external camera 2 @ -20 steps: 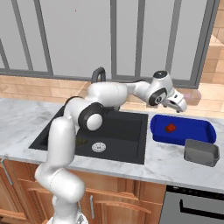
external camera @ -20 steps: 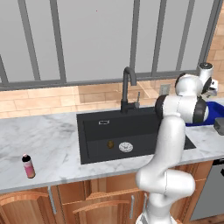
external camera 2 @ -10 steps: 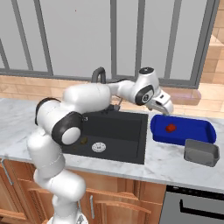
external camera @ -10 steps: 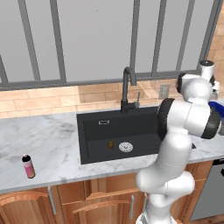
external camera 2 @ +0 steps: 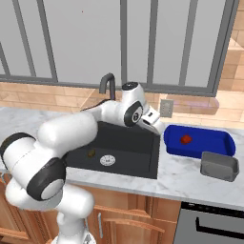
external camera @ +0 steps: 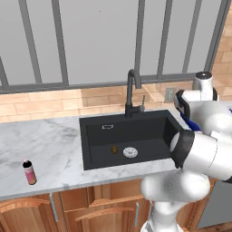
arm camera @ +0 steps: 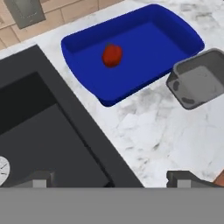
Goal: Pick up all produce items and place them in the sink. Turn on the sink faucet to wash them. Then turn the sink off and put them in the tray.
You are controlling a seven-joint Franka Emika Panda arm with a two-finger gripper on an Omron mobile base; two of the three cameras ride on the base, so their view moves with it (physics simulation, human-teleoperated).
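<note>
Gripper (arm camera: 109, 178) with fingers spread wide apart, nothing between them, poised above the right rim of the black sink (arm camera: 83, 131). Ahead of the fingertips, across a strip of marble counter (arm camera: 148, 131): blue tray (arm camera: 175, 26) holding the red produce ball (arm camera: 112, 55) near its middle. Just beside the tray — small grey container (arm camera: 197, 81), corner almost touching the tray's edge. Behind the gripper, on the basin floor: brownish-olive produce ball (external camera 2: 90, 153) close beside the round silver drain (external camera 2: 107, 160). At the sink's back edge: black gooseneck faucet (external camera: 133, 93). Well apart, far along the counter on the other side of the sink — pink bottle with black cap (external camera: 29, 172). On the brick backsplash past the tray: wall outlet (external camera 2: 166, 107).
</note>
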